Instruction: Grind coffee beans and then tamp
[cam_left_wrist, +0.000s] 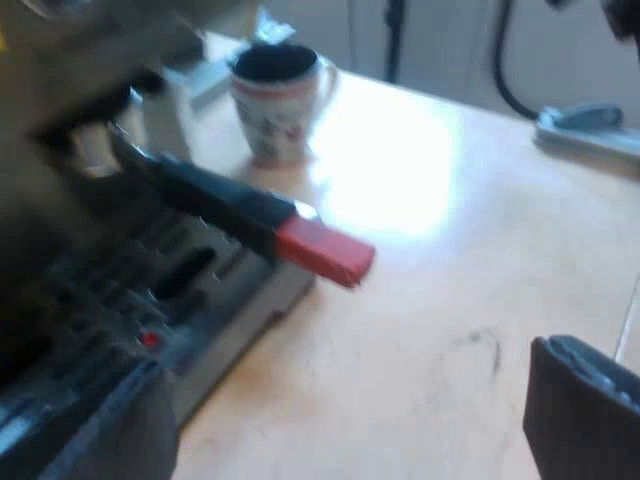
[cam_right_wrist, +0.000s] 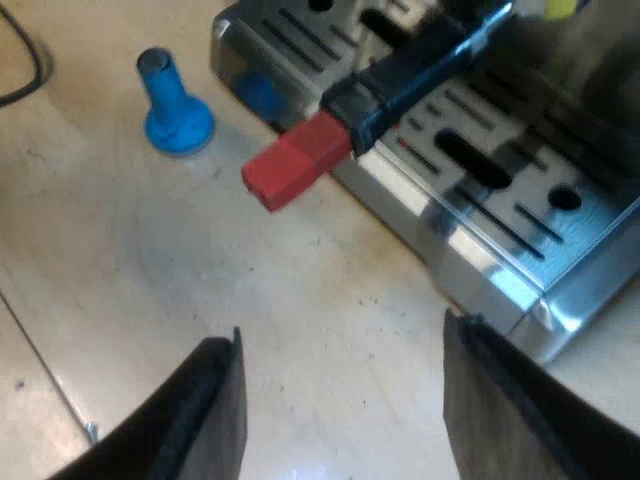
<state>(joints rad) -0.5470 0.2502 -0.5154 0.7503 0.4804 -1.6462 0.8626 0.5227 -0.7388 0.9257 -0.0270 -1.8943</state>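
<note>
Right end effector (cam_right_wrist: 340, 405): fingers spread wide, empty, over the surface (cam_right_wrist: 150, 280), near the red end of the holder (cam_right_wrist: 400, 72). Left end effector (cam_left_wrist: 340, 425): likewise wide, empty. Holder projects from the espresso machine (cam_right_wrist: 520, 220) front. Blue tamper (cam_right_wrist: 172, 108) and mug (cam_left_wrist: 280, 100) stand beside the machine.

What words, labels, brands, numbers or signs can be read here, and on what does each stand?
None can be read.
The mug: printed pattern on its side, too blurred to tell whether it holds words.
The espresso machine: no lettering shows on its slotted tray; a small red mark there, not legible as a sign.
The handle, red end included: plain.
The blue tamper: plain.
</note>
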